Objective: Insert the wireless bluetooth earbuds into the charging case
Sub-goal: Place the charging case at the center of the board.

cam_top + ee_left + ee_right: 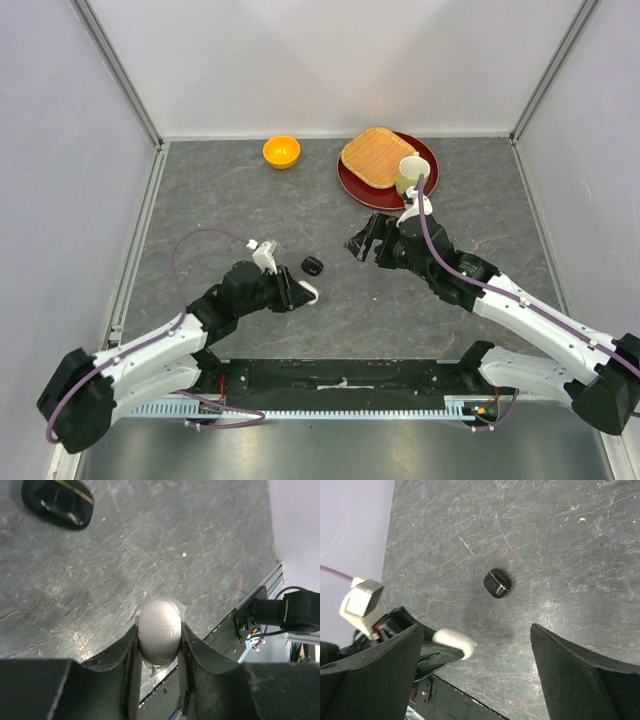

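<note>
- Left gripper (159, 634) pinched a white case (159, 622) by its sides.
- Right gripper (366, 240) was spread, holding nothing.
- Black case (497, 584) lay on the bench (480, 215), near both.

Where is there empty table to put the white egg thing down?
Biggest bare patch: the left side, between the orange bowl and the left gripper. Also bare: the middle, between the bowl and the black case. Crowded: around the black case, where the left gripper holding the white case meets the open right gripper, and at the red plate.
</note>
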`<state>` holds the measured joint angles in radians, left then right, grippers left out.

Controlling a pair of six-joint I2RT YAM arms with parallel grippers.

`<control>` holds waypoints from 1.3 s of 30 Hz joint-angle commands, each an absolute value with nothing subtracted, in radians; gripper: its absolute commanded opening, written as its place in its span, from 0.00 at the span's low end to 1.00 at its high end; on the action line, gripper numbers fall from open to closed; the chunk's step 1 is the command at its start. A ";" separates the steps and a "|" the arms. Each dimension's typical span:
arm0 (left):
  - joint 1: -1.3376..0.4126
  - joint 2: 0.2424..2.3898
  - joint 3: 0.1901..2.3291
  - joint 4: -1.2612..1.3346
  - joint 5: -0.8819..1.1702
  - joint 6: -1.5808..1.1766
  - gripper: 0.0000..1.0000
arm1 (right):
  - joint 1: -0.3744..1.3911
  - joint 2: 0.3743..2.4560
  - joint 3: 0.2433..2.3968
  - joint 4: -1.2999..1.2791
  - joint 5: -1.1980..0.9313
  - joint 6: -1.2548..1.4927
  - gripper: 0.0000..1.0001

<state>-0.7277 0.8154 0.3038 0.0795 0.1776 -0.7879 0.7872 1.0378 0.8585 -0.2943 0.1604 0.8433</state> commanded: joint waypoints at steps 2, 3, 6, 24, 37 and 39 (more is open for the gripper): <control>-0.726 1.032 0.317 0.314 0.218 -0.913 0.02 | 0.778 1.026 0.864 -0.278 0.135 0.858 0.94; -0.724 1.073 0.336 0.339 0.231 -0.911 0.02 | 0.779 1.026 0.864 -0.278 0.133 0.857 0.94; -0.726 1.202 0.373 0.397 0.259 -0.923 0.02 | 0.776 1.023 0.862 -0.279 0.126 0.853 0.94; -0.726 1.477 0.371 0.557 0.285 -1.042 0.34 | 0.742 1.008 0.845 -0.293 0.114 0.787 0.95; -0.726 1.319 0.337 0.365 0.215 -0.991 0.54 | 0.724 1.003 0.853 -0.301 0.109 0.779 0.95; -0.726 1.283 0.330 0.341 0.198 -0.982 0.56 | 0.724 0.982 0.836 -0.305 0.113 0.785 0.95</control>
